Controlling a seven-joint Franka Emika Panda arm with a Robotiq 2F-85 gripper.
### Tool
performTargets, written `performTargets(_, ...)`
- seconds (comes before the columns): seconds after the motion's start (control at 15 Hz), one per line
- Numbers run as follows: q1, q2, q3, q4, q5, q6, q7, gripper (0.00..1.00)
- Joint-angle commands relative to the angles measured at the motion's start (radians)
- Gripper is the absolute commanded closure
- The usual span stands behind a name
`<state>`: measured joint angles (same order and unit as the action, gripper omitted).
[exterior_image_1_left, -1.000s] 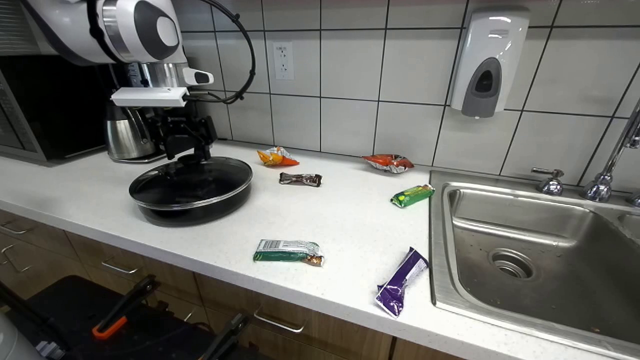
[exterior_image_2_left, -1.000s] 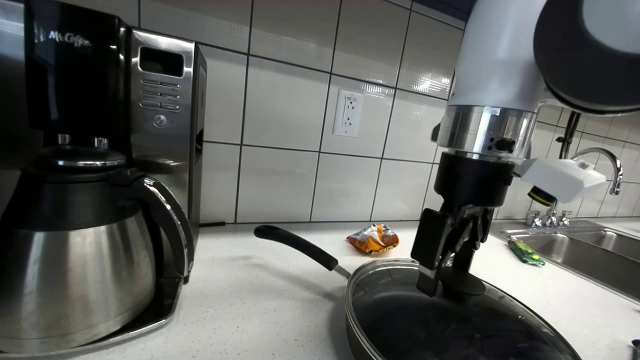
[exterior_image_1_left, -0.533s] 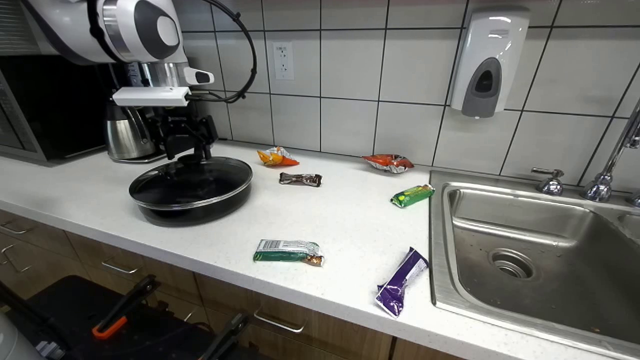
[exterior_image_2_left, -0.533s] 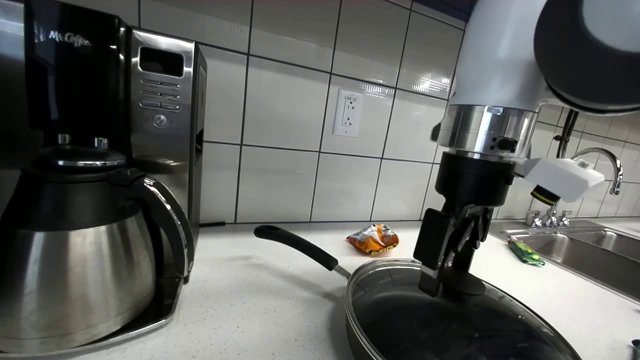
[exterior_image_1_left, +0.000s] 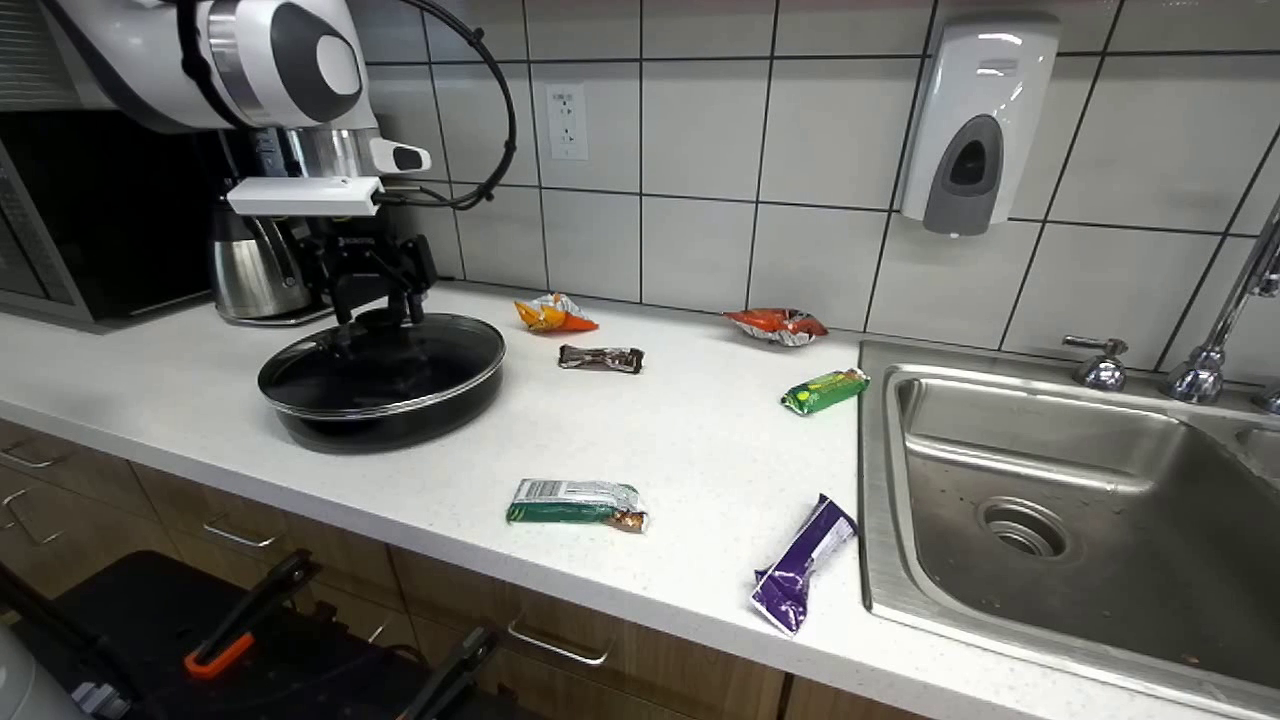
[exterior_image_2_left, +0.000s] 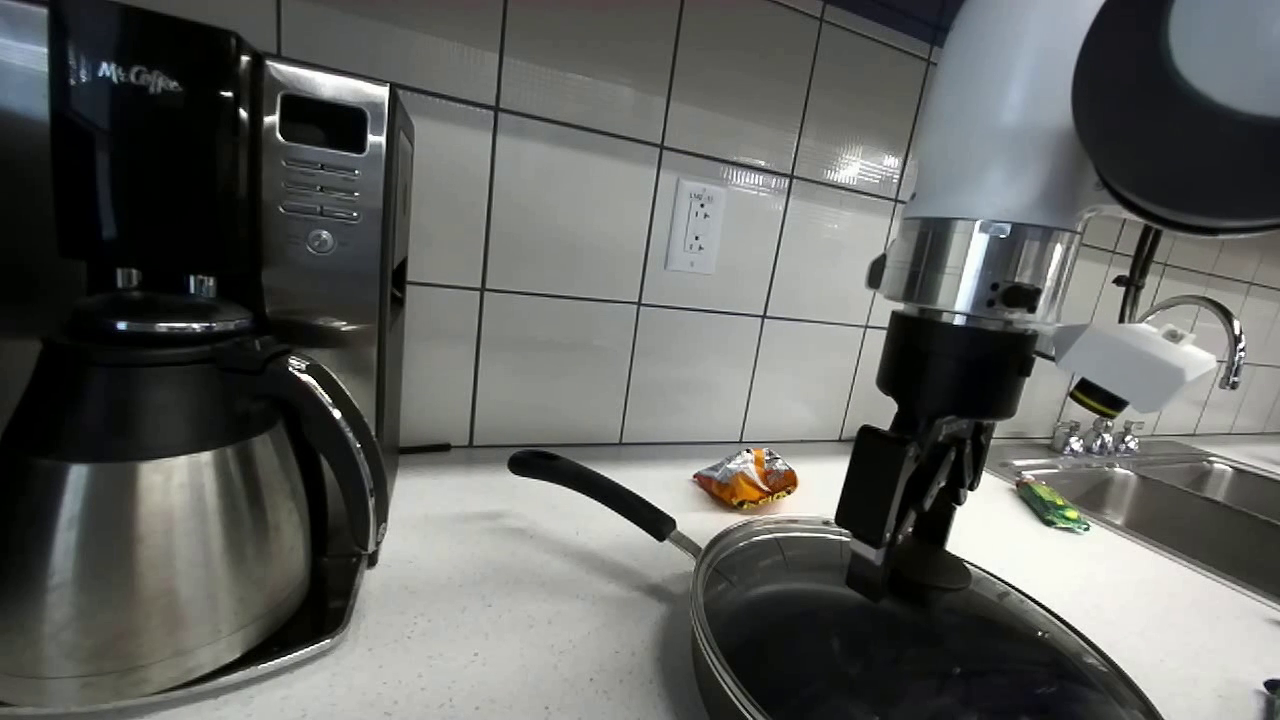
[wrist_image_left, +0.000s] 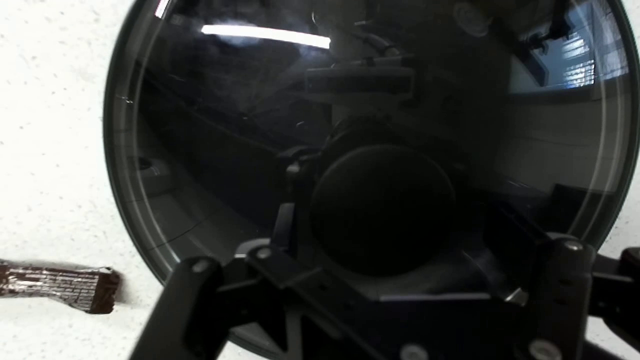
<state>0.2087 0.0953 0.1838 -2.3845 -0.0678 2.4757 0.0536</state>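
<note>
A black frying pan (exterior_image_1_left: 400, 430) stands on the white counter, covered by a dark glass lid (exterior_image_1_left: 425, 365) with a steel rim. At the lid's centre rises a round black knob (wrist_image_left: 382, 210). My gripper (exterior_image_1_left: 380, 316) points straight down over the lid, its fingers (exterior_image_2_left: 868, 570) low beside the knob. In the wrist view the gripper (wrist_image_left: 392, 225) is open, one finger on either side of the knob, with a dark gap showing on both sides. The fingertips are near the glass; whether they touch it I cannot tell. The pan's handle (exterior_image_2_left: 595, 490) extends toward the tiled wall.
A coffee maker's steel carafe (exterior_image_2_left: 160, 560) stands near the pan's handle. Across the counter lie an orange bag (exterior_image_1_left: 557, 314), a brown bar (exterior_image_1_left: 600, 359), a red bag (exterior_image_1_left: 778, 326), a green packet (exterior_image_1_left: 826, 391), a green-white bar (exterior_image_1_left: 578, 504) and a purple wrapper (exterior_image_1_left: 805, 565), beside the sink (exterior_image_1_left: 882, 500).
My gripper has shifted only very slightly sideways around the knob. The pan, lid and packets have stayed where they were.
</note>
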Motion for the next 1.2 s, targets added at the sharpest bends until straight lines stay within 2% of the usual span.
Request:
performTargets(0.0, -0.008, -0.032, -0.001, -0.016, -0.002, -0.025, -0.021, 0.32)
performTargets(0.2, -0.015, -0.036, -0.013, -0.017, -0.011, -0.023, -0.014, 0.58)
performTargets(0.27, -0.017, -0.038, -0.019, -0.018, -0.016, -0.024, -0.009, 0.61)
performTargets(1.13, -0.064, -0.171, -0.070, -0.029, -0.004, -0.064, -0.003, 0.61)
